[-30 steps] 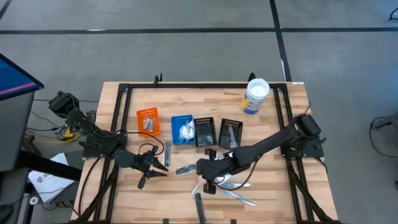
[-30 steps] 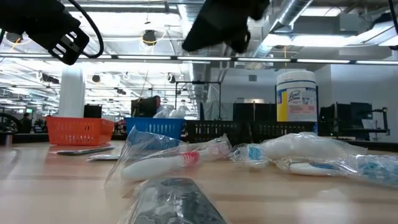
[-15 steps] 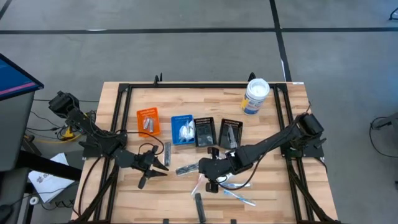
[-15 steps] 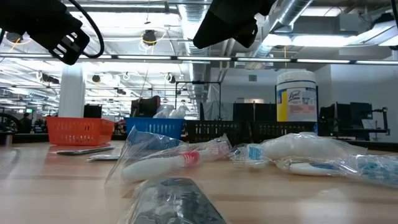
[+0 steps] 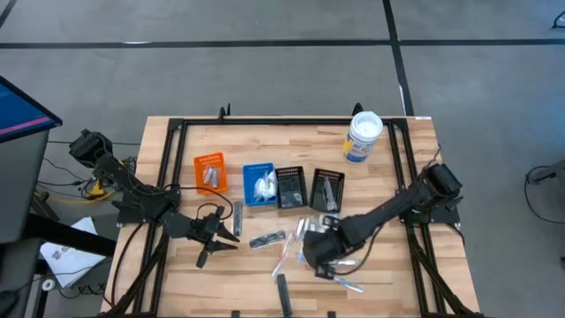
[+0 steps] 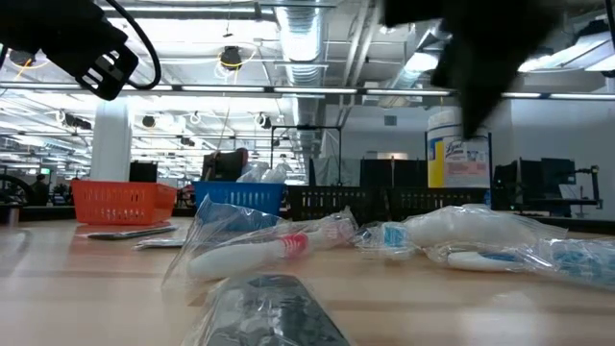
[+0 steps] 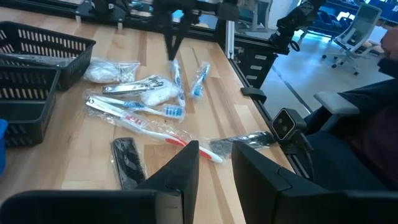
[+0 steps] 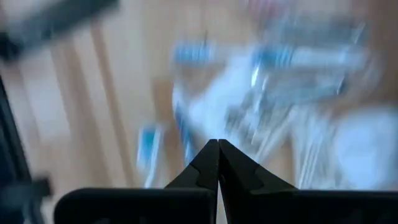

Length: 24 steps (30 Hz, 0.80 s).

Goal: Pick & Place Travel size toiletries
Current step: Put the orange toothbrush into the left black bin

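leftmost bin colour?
Orange; the leftmost bin shows best in the high view, beside a blue bin.

This is a robotics lab set in an open industrial hall. A wooden table (image 5: 194, 265) edged with a black metal frame (image 5: 265, 121) stands on a bare grey floor marked with dark tape lines (image 5: 397, 53). Behind the table, exposed silver ducts (image 6: 298, 29) and pipes run under a high ceiling with strip lights. Office chairs (image 7: 351, 25) and a blue monitor (image 5: 18, 110) (only its corner shows) stand beyond the left arm.
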Each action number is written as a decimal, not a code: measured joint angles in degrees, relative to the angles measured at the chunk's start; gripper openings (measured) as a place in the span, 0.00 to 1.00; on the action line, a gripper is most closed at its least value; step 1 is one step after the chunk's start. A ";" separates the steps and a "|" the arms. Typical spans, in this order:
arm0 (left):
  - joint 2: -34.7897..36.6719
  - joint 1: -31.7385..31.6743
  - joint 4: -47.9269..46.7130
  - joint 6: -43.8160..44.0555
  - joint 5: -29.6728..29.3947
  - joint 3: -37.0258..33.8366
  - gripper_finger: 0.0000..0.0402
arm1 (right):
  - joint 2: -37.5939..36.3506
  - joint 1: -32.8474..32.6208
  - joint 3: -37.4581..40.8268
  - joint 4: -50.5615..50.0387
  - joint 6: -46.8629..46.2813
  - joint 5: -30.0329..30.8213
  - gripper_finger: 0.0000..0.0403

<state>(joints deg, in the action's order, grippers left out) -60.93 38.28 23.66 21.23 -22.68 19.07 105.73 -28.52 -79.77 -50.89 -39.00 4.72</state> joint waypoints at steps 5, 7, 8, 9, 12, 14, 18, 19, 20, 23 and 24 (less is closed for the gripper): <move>0.00 -0.07 0.22 -0.88 -1.45 0.00 0.22 | 0.00 -4.02 0.00 -4.85 -3.92 -5.03 0.00; 0.00 -0.32 0.60 -1.83 -1.46 0.00 0.22 | 0.00 -5.13 0.00 -4.76 -4.10 -4.88 0.00; 0.00 -0.56 0.70 -1.92 -1.46 0.00 0.22 | 0.00 -5.54 0.00 -4.53 -4.29 -4.88 0.00; 0.00 -0.85 0.76 -1.95 -1.46 0.00 0.22 | 0.16 -5.85 0.00 -4.20 -4.67 -4.88 0.00; 0.00 -1.53 0.81 -1.95 -1.47 0.00 0.22 | 0.46 -6.33 0.45 -3.86 -5.40 -4.72 0.02; 0.00 -1.84 0.81 -1.95 -1.46 0.00 0.22 | 0.44 -6.33 1.44 -3.45 -6.80 -4.95 0.06; 0.00 -2.05 0.83 -3.26 -1.26 0.00 0.22 | 0.45 -6.34 2.70 -4.66 -8.03 -4.95 0.17; 0.00 -2.05 0.83 -3.30 -1.26 0.00 0.22 | 0.42 -6.33 3.20 -4.11 -8.11 -4.86 0.21; 0.00 -2.05 0.83 -3.36 -1.24 0.00 0.22 | 0.42 -6.33 3.84 -3.56 -8.36 -4.85 0.24; 0.00 -2.05 0.83 -3.43 -1.05 0.00 0.22 | 0.46 -6.34 5.49 0.18 -8.64 -4.82 0.34; 0.00 -2.05 0.83 -3.43 -1.04 0.00 0.22 | 0.46 -6.38 6.02 1.41 -8.62 -4.84 0.38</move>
<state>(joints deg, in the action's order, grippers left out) -60.93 36.23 24.49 17.80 -23.73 19.07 106.19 -34.90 -73.74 -49.48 -47.62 -0.12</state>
